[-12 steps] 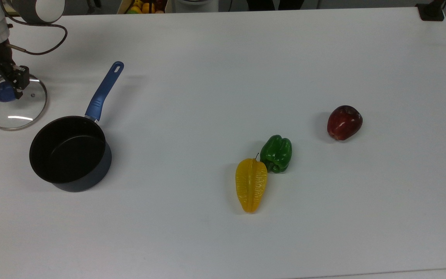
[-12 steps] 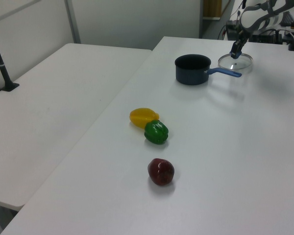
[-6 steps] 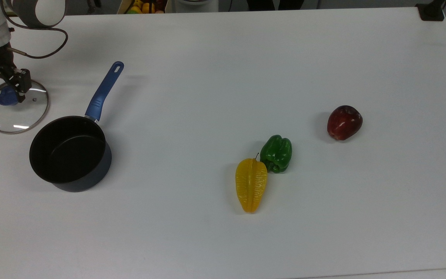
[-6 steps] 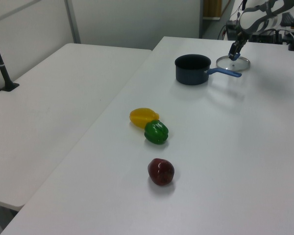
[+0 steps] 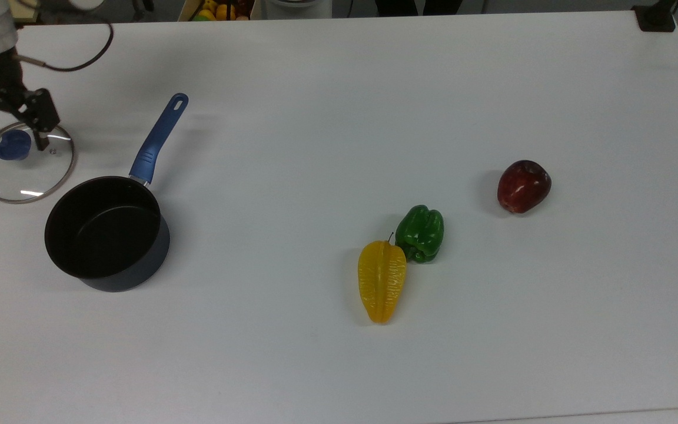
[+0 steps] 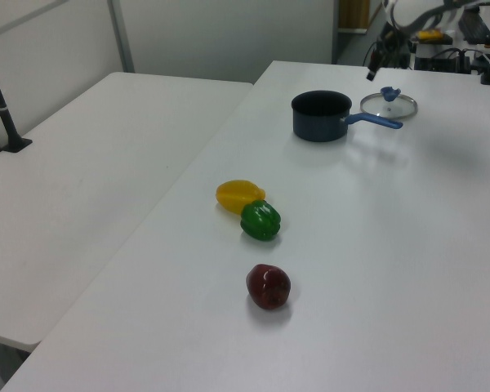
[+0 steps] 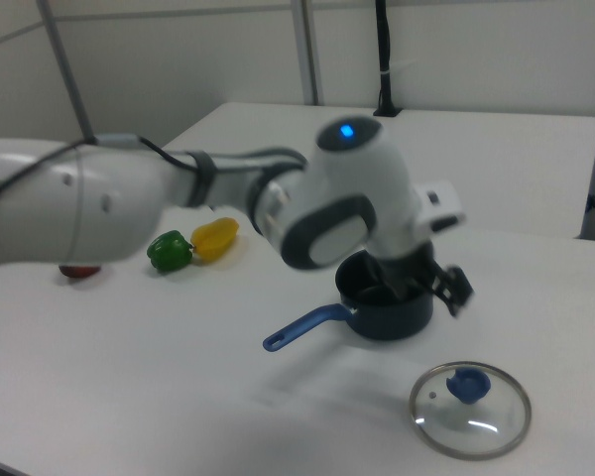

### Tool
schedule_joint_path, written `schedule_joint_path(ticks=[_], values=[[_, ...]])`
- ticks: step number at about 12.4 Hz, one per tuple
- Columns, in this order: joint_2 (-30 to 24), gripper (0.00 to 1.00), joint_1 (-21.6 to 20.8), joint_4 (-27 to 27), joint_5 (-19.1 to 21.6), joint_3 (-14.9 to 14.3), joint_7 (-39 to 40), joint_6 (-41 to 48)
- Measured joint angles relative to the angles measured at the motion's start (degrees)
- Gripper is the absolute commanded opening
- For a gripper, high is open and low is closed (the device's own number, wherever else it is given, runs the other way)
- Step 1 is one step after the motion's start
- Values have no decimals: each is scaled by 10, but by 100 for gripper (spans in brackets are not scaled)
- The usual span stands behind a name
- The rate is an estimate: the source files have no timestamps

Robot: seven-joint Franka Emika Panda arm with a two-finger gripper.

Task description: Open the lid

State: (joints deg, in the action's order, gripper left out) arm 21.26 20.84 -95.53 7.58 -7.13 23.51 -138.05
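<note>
Since a second ago the gripper (image 5: 10, 116) has let go of the blue knob (image 5: 13, 145) and risen, fingers spread. Lid (image 5: 25, 162) lies flat on the table (image 5: 339, 118), directly below the gripper, beside the saucepan (image 5: 106, 232) toward the top view's left.

Two white tables (image 6: 106, 147) stand side by side — pale walls (image 6: 220, 33) behind them.

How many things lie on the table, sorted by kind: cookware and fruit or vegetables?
Cookware: 2, the pan and the lid.
Fruit or vegetables: 3, the yellow fruit, the green pepper and the red apple.
Total: 5.
</note>
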Motion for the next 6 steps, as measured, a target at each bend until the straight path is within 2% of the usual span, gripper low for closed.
schedule_joint_path(ticks=[1, 4, 5, 6], values=[[-28, 100, -28, 4, 0, 1, -28, 38], [-94, 100, -135, 22, -72, 5, -153, 191], [-116, 100, -179, 27, -89, 6, -198, 241], [-131, 100, -206, 29, -93, 6, -217, 274]])
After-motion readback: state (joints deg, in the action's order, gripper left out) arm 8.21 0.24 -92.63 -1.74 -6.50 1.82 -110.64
